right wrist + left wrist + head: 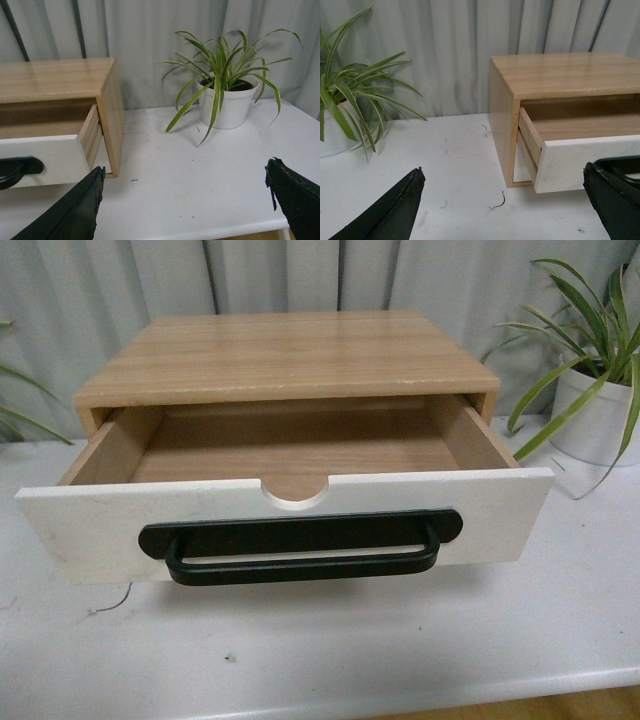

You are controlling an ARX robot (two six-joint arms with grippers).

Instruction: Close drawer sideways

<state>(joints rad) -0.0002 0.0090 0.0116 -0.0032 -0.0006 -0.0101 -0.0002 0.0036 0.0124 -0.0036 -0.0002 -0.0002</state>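
Front view first, Sam: where's the drawer [290,515]?

Standing well out of its wooden case [290,355], Jo, on the white table [350,650]. The white front faces the camera, with the black bar handle [300,548] across it, a half-round notch [295,496] in the top edge and light wood inside. Neither arm shows in that view.

And the left gripper [503,170]?

Its wrist view has the two dark fingers [395,210] spread wide, with only bare table between them. The drawer's near corner lies ahead of it, off to the side of one finger. That finger overlaps the handle's end in the picture, but I cannot tell whether they touch. Ahead on the other finger's side, well apart, stands a potted spider plant [355,95].

Right gripper [185,166]?

Same story: fingers [295,197] wide apart, gripping nothing. The drawer's other end is ahead, beyond one finger, with its white front sticking out past the case's side wall. A second plant [225,65] in a white pot [227,107] stands ahead, nearer the other finger and apart from the case.

Behind it all?

Grey curtain [300,275], hanging in folds.
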